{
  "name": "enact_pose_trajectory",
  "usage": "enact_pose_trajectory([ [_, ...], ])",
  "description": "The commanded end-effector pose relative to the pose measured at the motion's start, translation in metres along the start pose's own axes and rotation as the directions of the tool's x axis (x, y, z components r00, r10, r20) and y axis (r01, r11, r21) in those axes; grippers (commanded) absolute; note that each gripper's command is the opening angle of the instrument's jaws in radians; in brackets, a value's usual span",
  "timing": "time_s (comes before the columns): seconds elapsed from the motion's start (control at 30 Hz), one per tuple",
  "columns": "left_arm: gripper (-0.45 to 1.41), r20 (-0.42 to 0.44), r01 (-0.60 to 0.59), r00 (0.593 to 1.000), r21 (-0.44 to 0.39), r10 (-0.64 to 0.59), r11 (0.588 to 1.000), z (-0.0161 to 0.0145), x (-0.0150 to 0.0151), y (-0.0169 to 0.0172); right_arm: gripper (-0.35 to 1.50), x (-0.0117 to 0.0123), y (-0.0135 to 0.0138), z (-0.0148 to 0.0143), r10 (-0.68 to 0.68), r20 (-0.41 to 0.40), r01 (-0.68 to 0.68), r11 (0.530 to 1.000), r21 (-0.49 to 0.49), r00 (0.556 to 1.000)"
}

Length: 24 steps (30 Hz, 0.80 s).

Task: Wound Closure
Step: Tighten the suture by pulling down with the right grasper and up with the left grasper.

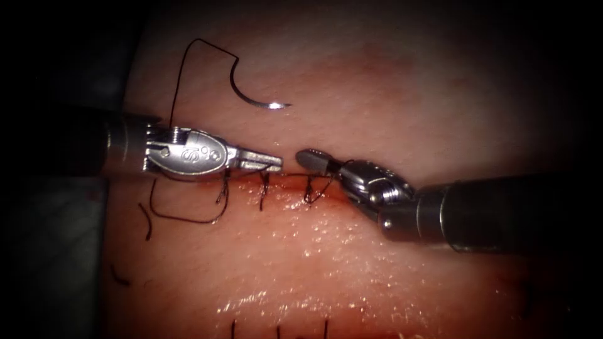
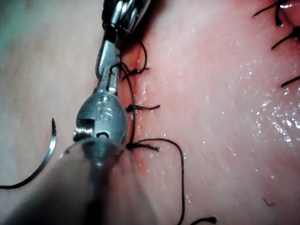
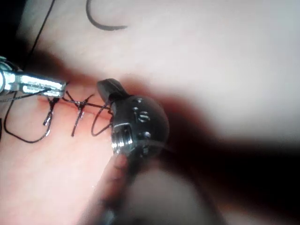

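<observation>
The curved needle (image 1: 248, 102) (image 2: 47, 154) (image 3: 101, 24) lies free on the tissue (image 1: 377, 94) beyond the cut (image 1: 289, 177), outside the tissue and held by neither tool. Its black thread (image 1: 182, 69) arcs up and drops behind the left tool. The left tool (image 1: 276, 164) (image 2: 108, 56) (image 3: 58, 87) lies over the cut, jaws shut on the thread. A taut strand (image 1: 301, 175) runs along the cut from it to the right tool (image 1: 303, 155) (image 3: 105, 86). The right tool's jaws are shut, with a loop of thread (image 1: 320, 188) draped near their base.
Three tied stitches (image 1: 264, 188) cross the cut under the tools, and a long slack loop (image 1: 188, 220) hangs on the near side. Short cut ends (image 1: 147, 223) lie at the left. Red fluid (image 1: 339, 198) wets the cut. More stitch ends (image 1: 279, 329) show at the near edge.
</observation>
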Motion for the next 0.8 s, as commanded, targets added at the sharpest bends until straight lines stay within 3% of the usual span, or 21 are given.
enact_pose_trajectory([
  [0.03, -0.45, 0.002, 0.007, 1.000, 0.011, -0.007, 1.000, 0.0006, -0.0006, -0.0012, -0.35, -0.0010, -0.0002, 0.0002, -0.008, -0.009, 0.008, 1.000, 0.003, 1.000],
  [0.07, -0.45, 0.002, 0.007, 1.000, 0.011, -0.007, 1.000, 0.0006, -0.0006, -0.0012, -0.35, -0.0010, -0.0002, 0.0002, -0.008, -0.009, 0.008, 1.000, 0.003, 1.000],
  [0.27, -0.45, 0.001, 0.082, 0.997, 0.108, -0.082, 0.991, 0.0011, -0.0029, -0.0088, -0.35, -0.0025, -0.0008, -0.0008, -0.032, -0.019, 0.032, 0.999, 0.005, 0.999],
  [0.8, -0.45, 0.030, 0.092, 0.994, 0.256, -0.104, 0.962, 0.0049, -0.0102, -0.0174, -0.35, -0.0046, -0.0020, -0.0030, -0.089, -0.041, 0.090, 0.996, 0.016, 0.995],
])
